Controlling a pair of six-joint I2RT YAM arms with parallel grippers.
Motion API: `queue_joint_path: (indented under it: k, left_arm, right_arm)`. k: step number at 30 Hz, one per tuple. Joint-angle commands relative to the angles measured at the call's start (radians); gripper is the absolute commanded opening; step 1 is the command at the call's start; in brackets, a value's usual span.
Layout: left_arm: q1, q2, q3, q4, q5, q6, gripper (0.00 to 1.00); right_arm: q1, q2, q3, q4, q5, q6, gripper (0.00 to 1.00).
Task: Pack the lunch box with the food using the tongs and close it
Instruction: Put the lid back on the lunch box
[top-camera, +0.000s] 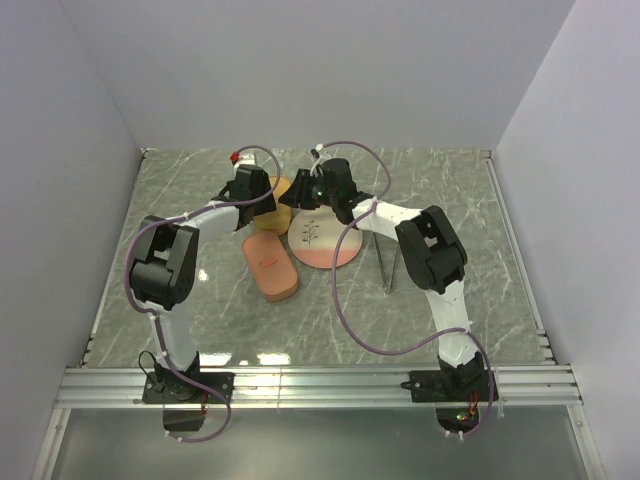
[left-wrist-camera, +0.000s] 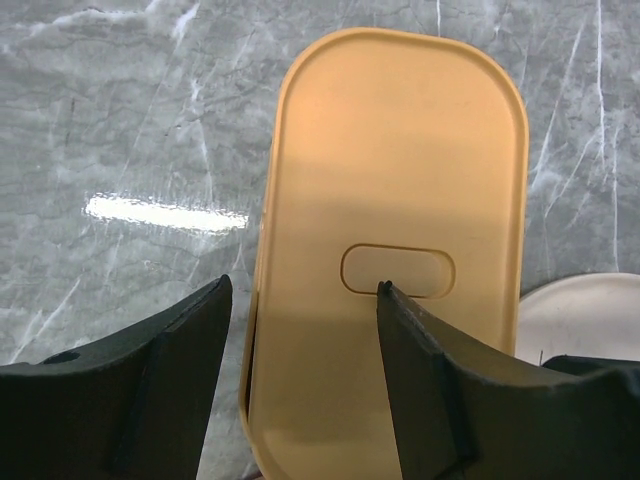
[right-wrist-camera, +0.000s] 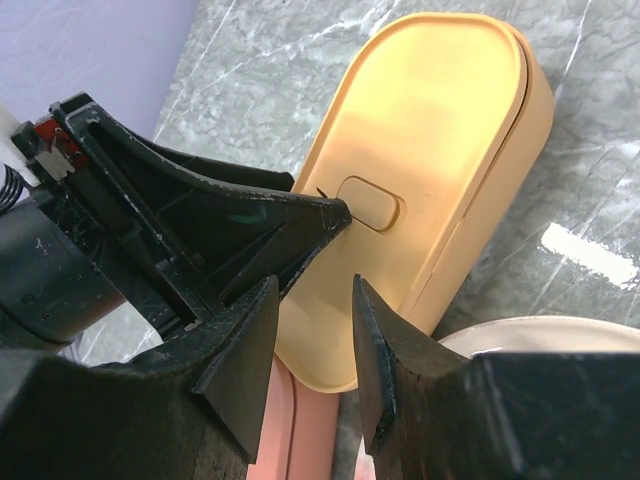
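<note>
One lidded lunch box (left-wrist-camera: 400, 150), long axis near-to-far, lies at my left gripper (left-wrist-camera: 304, 290) and right gripper (right-wrist-camera: 314, 290), both open-jawed, holding nothing.

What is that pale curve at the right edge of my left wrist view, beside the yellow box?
Observer: The rim of a round plate. The top view shows it whole, just right of the yellow box.
Operator: Is anything else out there?
Observer: Grey tongs lie on the table, right of the plate.
Operator: And the other arm?
Observer: Its right pincer hangs open and empty close to the box, facing the left pincer.
</note>
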Motion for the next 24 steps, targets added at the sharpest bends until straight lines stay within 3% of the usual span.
queue_joint_path:
  k: [1,13,24]
  left_arm:
    - [-0.007,-0.019,-0.005,-0.017,-0.049,0.014,0.66]
    - [-0.007,-0.089,-0.085,0.074,-0.117,0.008,0.66]
    - [-0.007,-0.082,-0.059,0.025,-0.143,0.008,0.64]
  right_arm:
    - [-0.012,-0.026,0.018,0.034,-0.016,-0.012,0.43]
    - [-0.014,-0.125,-0.115,0.065,0.044,-0.056,0.43]
    - [-0.014,-0.178,-0.158,0.048,0.079,-0.085,0.43]
